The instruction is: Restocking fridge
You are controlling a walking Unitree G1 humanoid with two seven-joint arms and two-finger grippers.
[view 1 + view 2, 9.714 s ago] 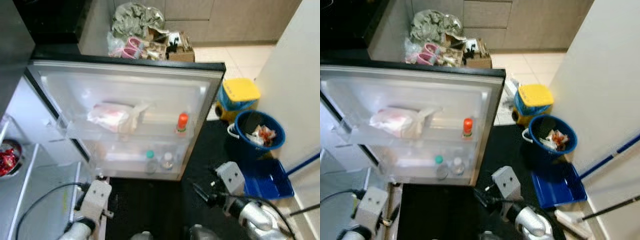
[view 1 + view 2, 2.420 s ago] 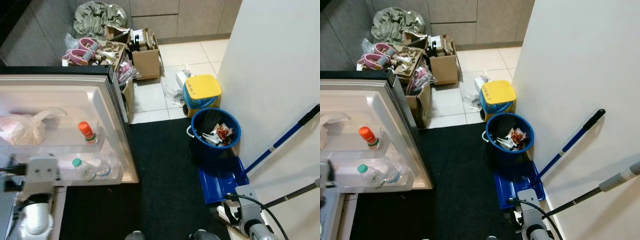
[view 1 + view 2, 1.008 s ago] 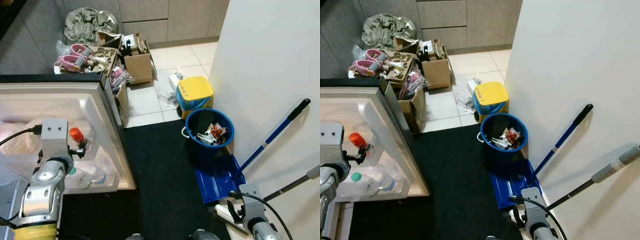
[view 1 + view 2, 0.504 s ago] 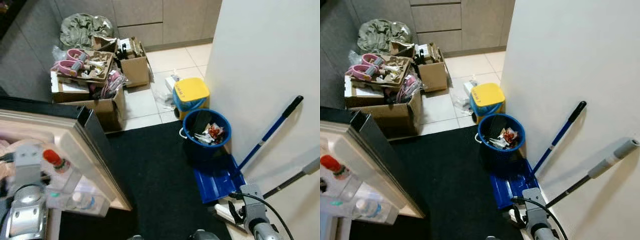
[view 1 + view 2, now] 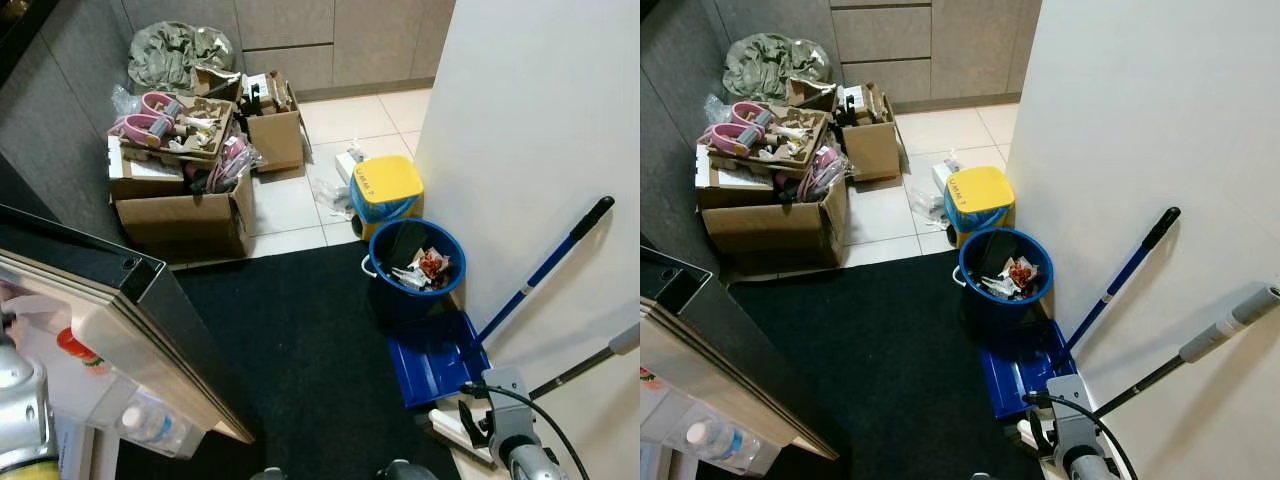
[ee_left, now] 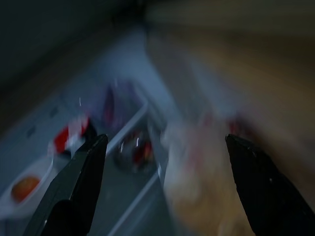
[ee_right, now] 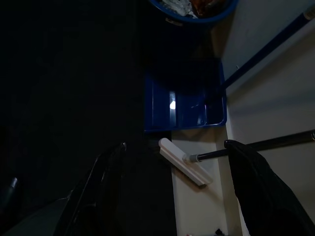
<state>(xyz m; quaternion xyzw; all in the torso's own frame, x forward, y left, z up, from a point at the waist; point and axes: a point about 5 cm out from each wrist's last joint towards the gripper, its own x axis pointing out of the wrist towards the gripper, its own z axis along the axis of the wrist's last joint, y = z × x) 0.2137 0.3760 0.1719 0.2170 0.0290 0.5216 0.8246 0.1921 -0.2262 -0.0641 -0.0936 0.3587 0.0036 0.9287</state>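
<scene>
Your fridge door (image 5: 150, 330) stands part-way swung at the lower left of the head views, its dark outer edge running diagonally from the upper left down toward the black mat (image 5: 300, 340). Its inner shelves face left toward the fridge body, so its long axis cuts obliquely across the floor instead of lying flush. On the door shelves you can see a red-capped bottle (image 5: 75, 349) and, lower, a clear water bottle (image 5: 150, 424), both upright in their bins. Judging by that, the stocking looks largely done and what is left for you is bringing the door fully shut (this is a reading, not something shown). Your left gripper (image 6: 165, 187) has its two black fingers spread wide with nothing between them; its wrist view is blurred, but shelves with a red-lidded container and some round items can be made out ahead of it. Your right gripper (image 7: 177, 191) hangs idle low at the right, fingers likewise wide apart and empty, over the blue dustpan (image 7: 184, 105) and beside a broom handle leaning on the white wall. The blue bucket (image 5: 413, 268) sits well apart from the door.
</scene>
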